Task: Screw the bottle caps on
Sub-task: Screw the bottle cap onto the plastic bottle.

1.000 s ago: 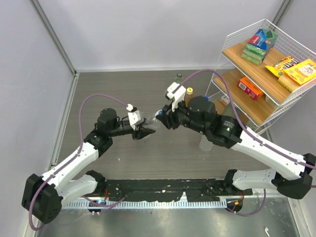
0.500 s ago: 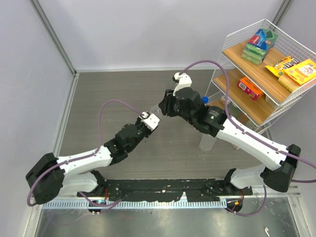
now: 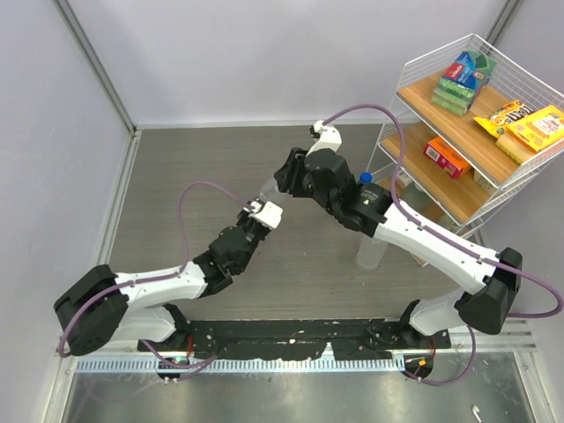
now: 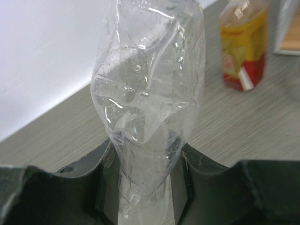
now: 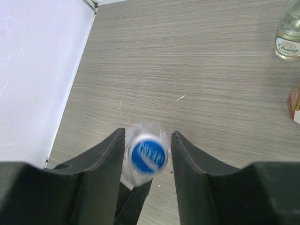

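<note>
Bottle cap (image 5: 147,154), white with a blue middle and blurred, sits between the jaws of the right gripper (image 5: 148,151). They flank it closely, but whether they press it cannot be told. Beneath it, the left gripper (image 4: 145,190) has its jaws pinching the crumpled clear bottle (image 4: 147,103) low on its body, above the middle of the counter (image 5: 211,70). An amber bottle (image 4: 243,47) stands beyond, toward the counter's far edge.
</note>
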